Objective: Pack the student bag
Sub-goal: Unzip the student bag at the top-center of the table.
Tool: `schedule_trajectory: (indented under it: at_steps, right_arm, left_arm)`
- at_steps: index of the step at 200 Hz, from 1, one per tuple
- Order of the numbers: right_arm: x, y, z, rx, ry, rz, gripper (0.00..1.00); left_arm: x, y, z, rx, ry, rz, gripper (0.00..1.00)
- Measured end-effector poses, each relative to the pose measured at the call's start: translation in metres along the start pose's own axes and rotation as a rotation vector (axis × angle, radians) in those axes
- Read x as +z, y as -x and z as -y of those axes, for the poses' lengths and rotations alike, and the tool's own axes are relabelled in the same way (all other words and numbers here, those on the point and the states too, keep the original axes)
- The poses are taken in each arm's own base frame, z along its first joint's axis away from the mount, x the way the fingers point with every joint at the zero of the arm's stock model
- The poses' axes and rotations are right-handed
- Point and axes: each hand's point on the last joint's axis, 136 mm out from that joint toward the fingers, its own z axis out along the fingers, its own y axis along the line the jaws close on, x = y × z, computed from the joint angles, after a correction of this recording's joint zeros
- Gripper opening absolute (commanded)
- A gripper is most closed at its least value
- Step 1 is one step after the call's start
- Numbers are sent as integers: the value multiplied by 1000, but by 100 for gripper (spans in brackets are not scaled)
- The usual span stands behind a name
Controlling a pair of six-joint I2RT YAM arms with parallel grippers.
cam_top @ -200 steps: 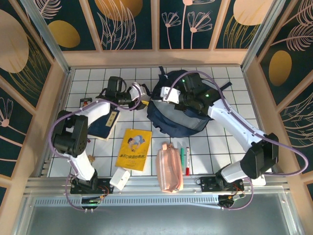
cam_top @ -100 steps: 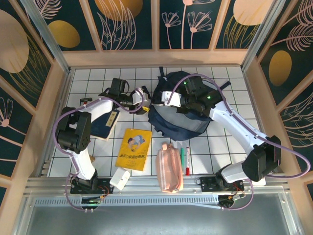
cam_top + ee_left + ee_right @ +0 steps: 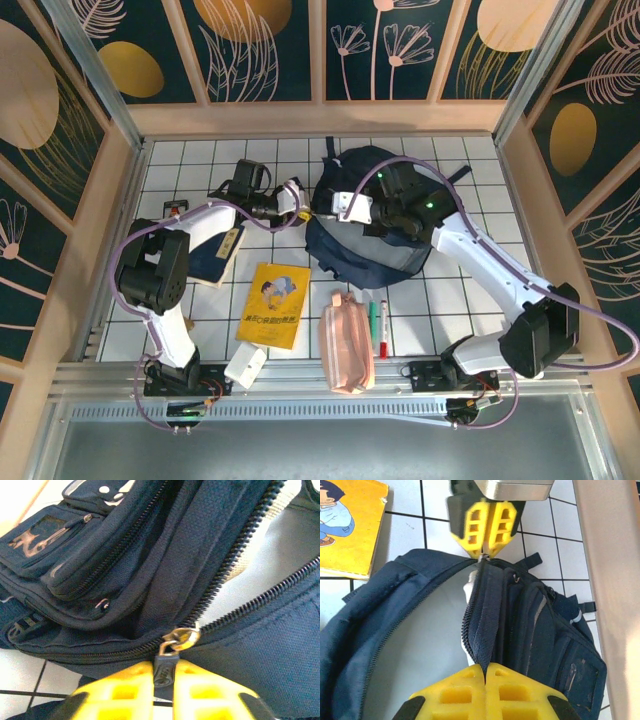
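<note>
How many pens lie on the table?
2: a green pen right of the pink pouch, a red pen just right of that. More could be hidden under the student bag.

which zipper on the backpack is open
The main-compartment zipper of the student bag, whose pull the left gripper pinches: its teeth are parted, showing pale lining. The smaller front-pocket zippers are closed.

We see navy-blue fabric backpack [image 3: 335, 255] at far centre of tiled worktop [image 3: 430, 300]. Yellow paper booklet [image 3: 274, 305] lies nearer & left of it. Pink fabric pencil pouch [image 3: 345, 343] at near edge, centre, w/ two pens [image 3: 377, 325] just right. Dark flat folder [image 3: 203, 264] towards left edge.
</note>
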Motion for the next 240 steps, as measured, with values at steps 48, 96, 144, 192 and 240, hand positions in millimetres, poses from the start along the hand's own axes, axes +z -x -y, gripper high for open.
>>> schedule_trajectory:
  at_steps: [48,96,144,192,240]
  right_arm:
    - [1,-2,0,-32,-21,-23,0]
    - [-4,1,-8,-101,-36,-19,0]
    - [-7,4,-20,-167,-41,-21,0]
    - [-9,17,-34,-240,-37,11,0]
    - [-28,36,-29,-325,-95,62,0]
  left_arm:
    - [0,-5,-10,-3,48,-34,0]
    - [6,-17,-48,-6,166,-121,0]
    - [20,-26,-73,-24,204,-135,0]
    - [42,-35,-97,-75,211,-114,0]
    - [65,-33,-133,-125,241,-43,0]
